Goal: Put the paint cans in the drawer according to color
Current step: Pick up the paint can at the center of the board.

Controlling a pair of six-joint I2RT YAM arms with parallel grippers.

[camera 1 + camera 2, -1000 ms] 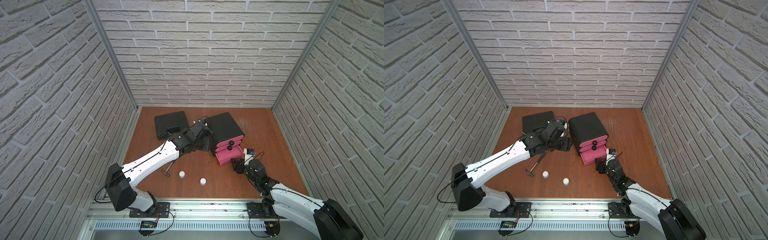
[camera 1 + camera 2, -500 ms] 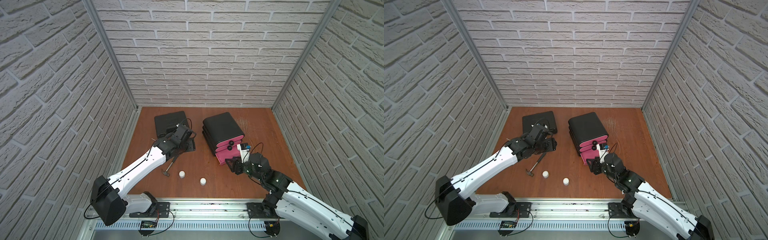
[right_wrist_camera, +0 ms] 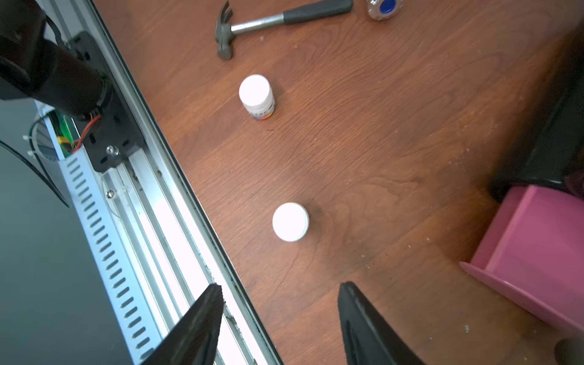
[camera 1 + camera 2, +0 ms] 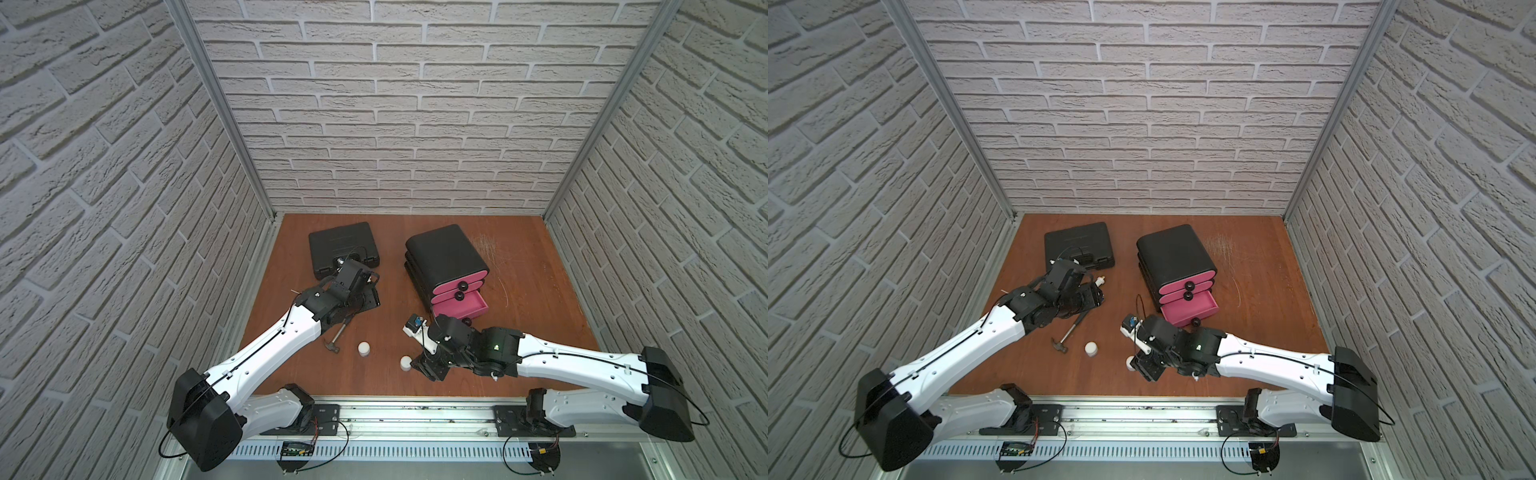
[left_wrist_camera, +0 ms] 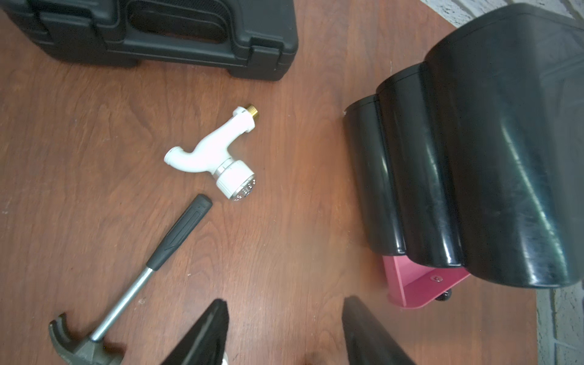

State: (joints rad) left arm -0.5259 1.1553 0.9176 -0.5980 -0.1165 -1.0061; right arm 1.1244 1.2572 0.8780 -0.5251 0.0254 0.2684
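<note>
Two white-topped paint cans stand on the brown table near its front edge, one (image 4: 364, 348) beside the hammer head and one (image 4: 405, 362) further right. In the right wrist view they are the far can (image 3: 256, 94) and the near can (image 3: 290, 222). My right gripper (image 3: 279, 289) hangs open and empty just short of the near can, well above the table (image 4: 422, 365). The drawer chest (image 4: 446, 259) stands at the back right with its bottom pink drawer (image 4: 459, 309) pulled out. Left of the chest, my left gripper (image 5: 284, 303) is open and empty.
A hammer (image 4: 338, 334) lies under the left arm. A white tap fitting (image 5: 218, 151) lies between it and the flat black tool case (image 4: 343, 249). The metal front rail (image 3: 158, 189) runs close beside the near can.
The left arm has drawn back leftward from the chest. The right arm has swung from the open drawer's front, left and forward to the near white can, its jaws a little narrower.
</note>
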